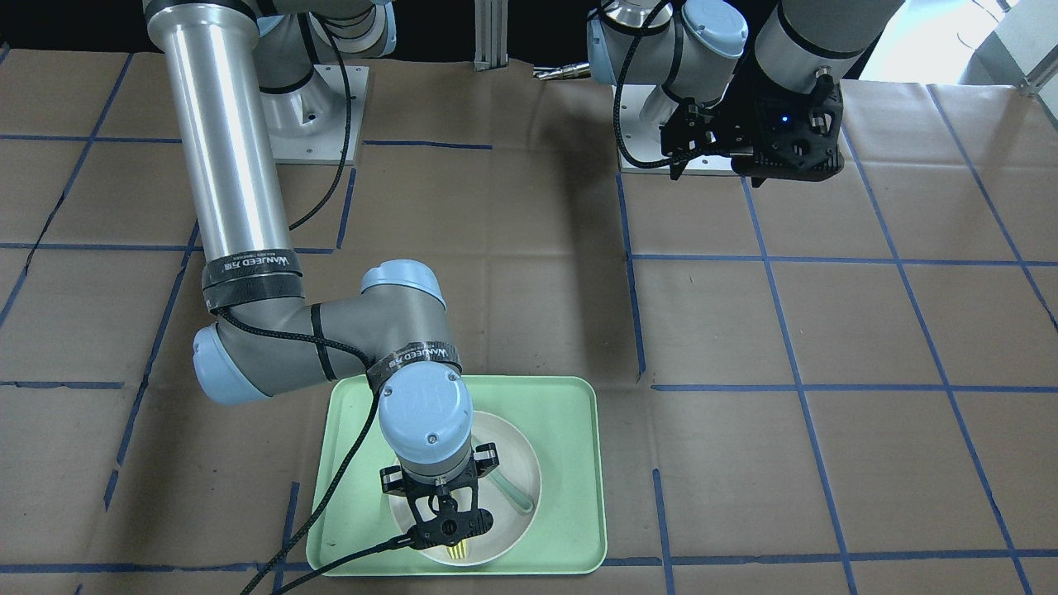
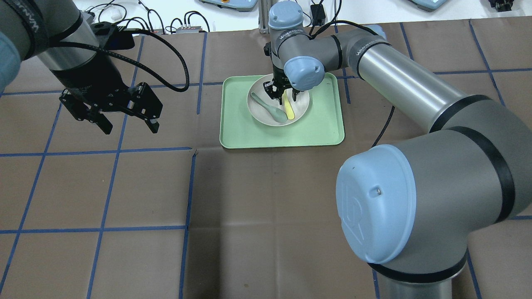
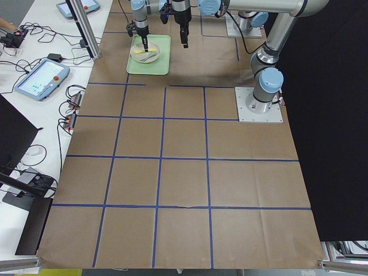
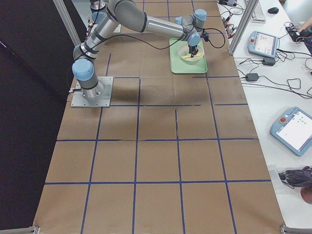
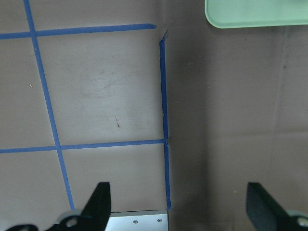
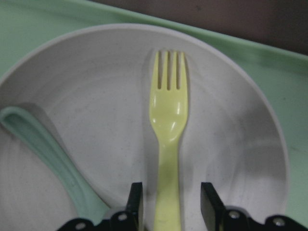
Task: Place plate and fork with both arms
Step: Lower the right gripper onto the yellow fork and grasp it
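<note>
Right hand (image 6: 168, 204) is down low over the plate (image 6: 231, 120), and the fork (image 6: 168, 110) lies flat in it, prongs pointing away from the wrist camera. The two black fingers (image 6: 135, 202) stand narrowly apart, one on each side of the yellow handle, with a sliver of gap on both sides, so there is no pinch on it. A teal spoon (image 6: 43, 144) lies in the same plate beside the fork, angled off to the side and not touching it. The plate sits on the green tray (image 2: 324, 124), toward its far half. Over on the other side, the left hand (image 2: 129, 124) hangs spread wide and holding nothing above the brown counter (image 2: 249, 207), well apart from the tray.
</note>
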